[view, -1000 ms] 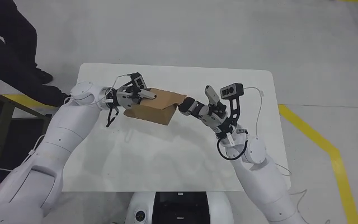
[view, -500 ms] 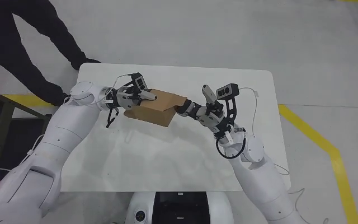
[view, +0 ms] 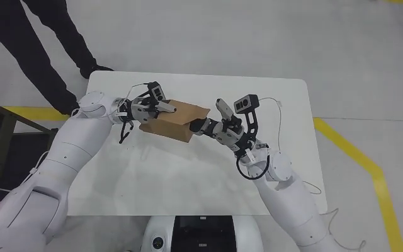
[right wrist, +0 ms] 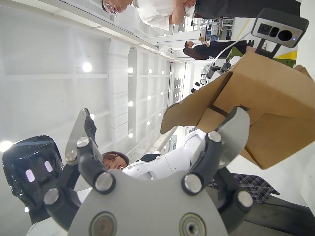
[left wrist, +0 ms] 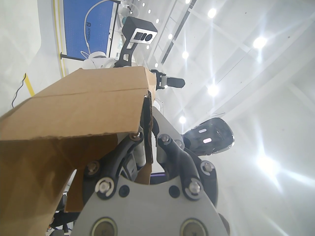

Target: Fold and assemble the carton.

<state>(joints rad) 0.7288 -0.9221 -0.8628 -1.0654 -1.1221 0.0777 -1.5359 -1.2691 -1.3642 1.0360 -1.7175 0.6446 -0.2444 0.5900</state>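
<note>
The brown carton (view: pixel 173 120) is held partly folded in the air above the white table (view: pixel 189 183), toward its far left. At the carton's left end, my left gripper (view: pixel 164 107) is shut on one cardboard wall; in the left wrist view that wall (left wrist: pixel 147 121) is pinched between its fingers (left wrist: pixel 157 124). My right gripper (view: pixel 206 116) stands open at the carton's right end. One of its fingers (right wrist: pixel 235 124) rests against the carton's end flap (right wrist: pixel 265 104), and the other finger (right wrist: pixel 86 124) points away into free air.
The table's near half and right side are bare. A yellow floor line (view: pixel 359 157) runs to the right of the table. A person's dark legs (view: pixel 38 44) stand at the far left corner, off the table.
My right arm has moved left, bringing its open gripper up against the carton's right end. The left gripper and carton have kept still. The person at the far left has shifted.
</note>
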